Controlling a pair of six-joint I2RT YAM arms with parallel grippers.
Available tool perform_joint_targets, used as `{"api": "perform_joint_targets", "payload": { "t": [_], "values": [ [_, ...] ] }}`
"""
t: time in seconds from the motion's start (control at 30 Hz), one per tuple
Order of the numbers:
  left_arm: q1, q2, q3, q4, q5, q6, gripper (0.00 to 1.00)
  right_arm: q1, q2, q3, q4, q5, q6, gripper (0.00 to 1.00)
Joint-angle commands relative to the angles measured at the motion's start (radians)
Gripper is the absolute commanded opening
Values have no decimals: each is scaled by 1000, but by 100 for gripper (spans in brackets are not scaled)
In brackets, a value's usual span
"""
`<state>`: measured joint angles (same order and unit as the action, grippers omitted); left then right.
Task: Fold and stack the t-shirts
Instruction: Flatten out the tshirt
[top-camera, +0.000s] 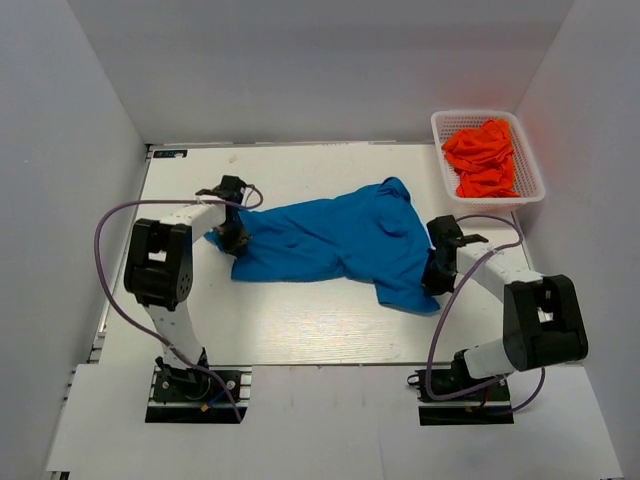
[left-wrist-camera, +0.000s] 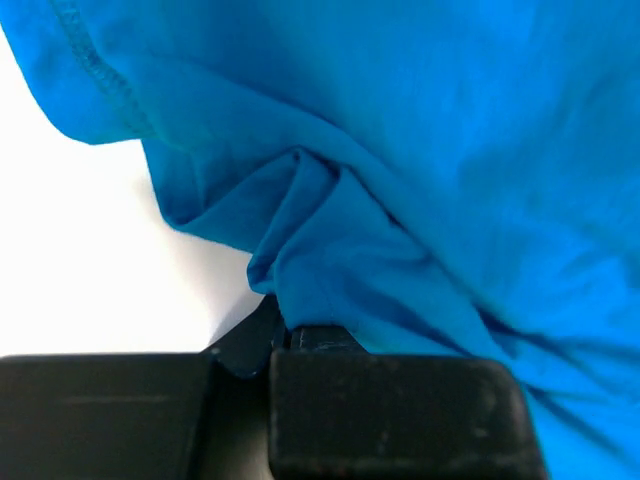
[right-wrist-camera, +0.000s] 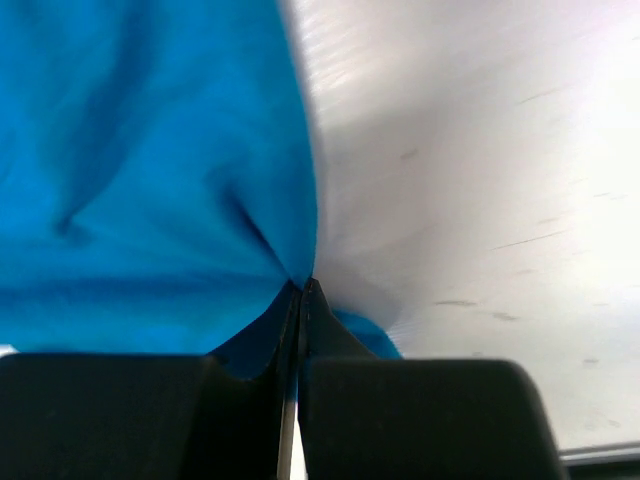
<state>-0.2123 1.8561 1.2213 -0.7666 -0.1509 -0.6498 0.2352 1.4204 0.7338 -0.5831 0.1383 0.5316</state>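
The blue t-shirt (top-camera: 335, 238) lies spread and wrinkled across the middle of the white table. My left gripper (top-camera: 233, 236) is shut on its left edge; in the left wrist view the blue t-shirt (left-wrist-camera: 420, 170) bunches into the closed jaws of the gripper (left-wrist-camera: 280, 330). My right gripper (top-camera: 434, 272) is shut on the shirt's right edge; in the right wrist view the blue t-shirt (right-wrist-camera: 150, 180) is pinched at the gripper (right-wrist-camera: 303, 290). Orange-red t-shirts (top-camera: 485, 158) lie crumpled in the basket at the back right.
A white mesh basket (top-camera: 531, 160) stands at the far right corner against the wall. Grey walls enclose the table on three sides. Purple cables loop beside both arms.
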Motion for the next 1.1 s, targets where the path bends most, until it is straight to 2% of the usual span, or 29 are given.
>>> {"api": "perform_joint_targets", "payload": {
  "t": [0.0, 0.13, 0.17, 0.27, 0.3, 0.33, 0.37, 0.4, 0.43, 0.47, 0.53, 0.6, 0.63, 0.73, 0.87, 0.97, 1.07],
  "values": [
    [24, 66, 119, 42, -24, 139, 0, -45, 41, 48, -77, 119, -38, 0],
    [24, 87, 119, 121, 155, 205, 0, -86, 46, 97, -35, 144, -73, 0],
    [24, 74, 119, 130, 178, 205, 4, -88, 52, 108, -32, 153, -76, 0],
    [13, 8, 95, 130, 197, 205, 35, -114, 72, 159, -21, 217, -78, 0],
    [13, -14, 68, 130, 208, 214, 45, -122, 81, 183, -20, 216, -76, 0],
    [22, -67, 67, 109, 208, 214, 59, -125, 84, 196, -20, 210, -78, 0],
    [22, -98, 52, 89, 176, 194, 68, -126, 87, 217, -20, 160, -84, 0],
    [22, -135, 20, 73, 175, 194, 74, -120, 78, 220, -15, 140, -97, 7],
    [22, -174, -5, 63, 165, 175, 87, -123, 72, 219, -11, 118, -108, 16],
    [22, -263, -34, 62, 175, 155, 95, -125, 63, 211, 5, 83, -120, 24],
    [22, -348, -144, 87, 185, 133, 96, -123, 14, 197, 17, 26, -125, 38],
    [22, -432, -239, 112, 206, 99, 99, -122, -38, 181, 37, 9, -139, 46],
    [22, -451, -265, 122, 206, 85, 99, -120, -57, 179, 35, 10, -140, 54],
    [11, -501, -403, 200, 229, 53, 96, -125, -86, 177, 13, 32, -145, 64],
    [2, -482, -466, 346, 275, 33, 94, -129, -110, 151, -29, 66, -107, 68],
    [2, -431, -467, 407, 300, 21, 91, -137, -146, 135, -49, 128, -79, 73],
    [2, -344, -430, 435, 286, 21, 88, -154, -175, 104, -49, 124, -68, 73]
  ]
}}
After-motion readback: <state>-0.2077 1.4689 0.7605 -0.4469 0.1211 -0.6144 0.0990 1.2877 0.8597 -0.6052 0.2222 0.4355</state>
